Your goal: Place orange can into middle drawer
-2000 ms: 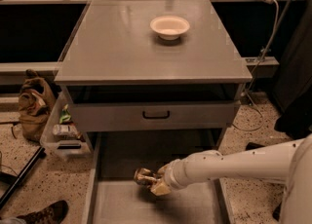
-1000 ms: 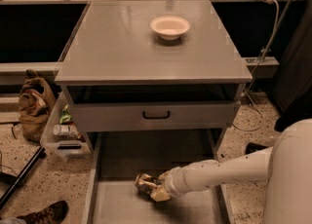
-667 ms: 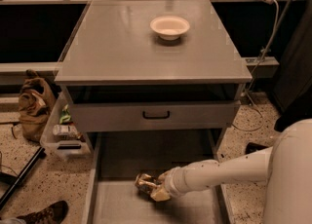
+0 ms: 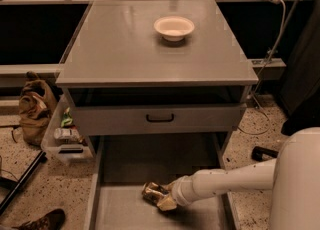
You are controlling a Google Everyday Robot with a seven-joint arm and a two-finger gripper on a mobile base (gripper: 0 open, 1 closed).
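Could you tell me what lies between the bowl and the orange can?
Camera view: bare cabinet top, then the drawer front with its black handle. The gripper sits at the orange can, over the middle drawer.

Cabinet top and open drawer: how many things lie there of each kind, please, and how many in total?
Bowls: 1, the white bowl on the cabinet top.
Cans: 1, the orange can in the middle drawer, at the gripper.
Total: 2.

No legible text anywhere, not even on orange can (image 4: pixel 152 193). Gripper (image 4: pixel 166 202) at six o'clock, against the can, inside middle drawer (image 4: pixel 120 210).
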